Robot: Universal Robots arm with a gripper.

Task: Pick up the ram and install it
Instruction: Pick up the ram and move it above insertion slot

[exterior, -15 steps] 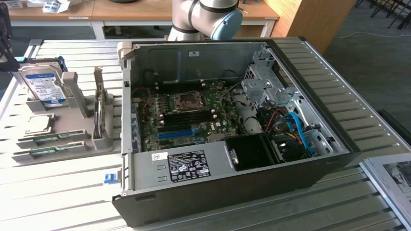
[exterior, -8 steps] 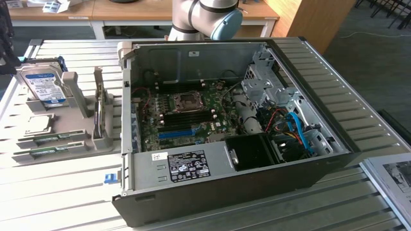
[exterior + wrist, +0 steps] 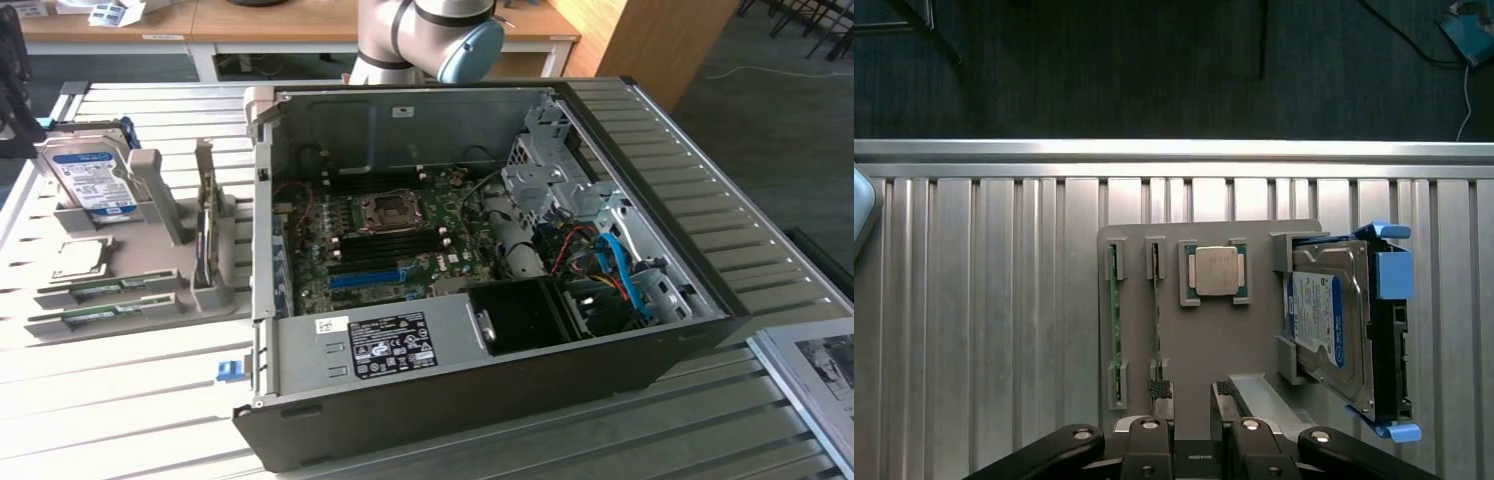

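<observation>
Item 1. Slatted metal table (image 3: 134,400). It carried all the items below.

Item 2. Grey parts holder (image 3: 167,262), near the table edge on the exterior view's left.
- Hard drive (image 3: 91,180) with a blue-white label, stood on edge in a blue caddy (image 3: 1391,275) at the holder's far end.
- Processor chip (image 3: 83,258), lay flat in a square recess.
- Inner ram stick (image 3: 100,288), green, seated on edge in the slot just beside the chip.
- Outer ram stick (image 3: 87,315), green, seated on edge in the next slot, parallel to the first, at the holder's near edge.

Item 3. Open computer case (image 3: 467,400), at the table's middle, lay on its side. The motherboard (image 3: 400,240) was exposed, with a long blue slot (image 3: 367,278) on it.

Item 4. Robot arm (image 3: 427,35), above the case's far edge.

Item 5. Gripper (image 3: 1192,392), over the holder. Its fingers (image 3: 1162,392) stood apart, with bare holder between them and nothing gripped. The fingertips were still high above the holder, well clear of the inner ram stick (image 3: 1156,320); the outer ram stick (image 3: 1116,320) lay one slot further off.
</observation>
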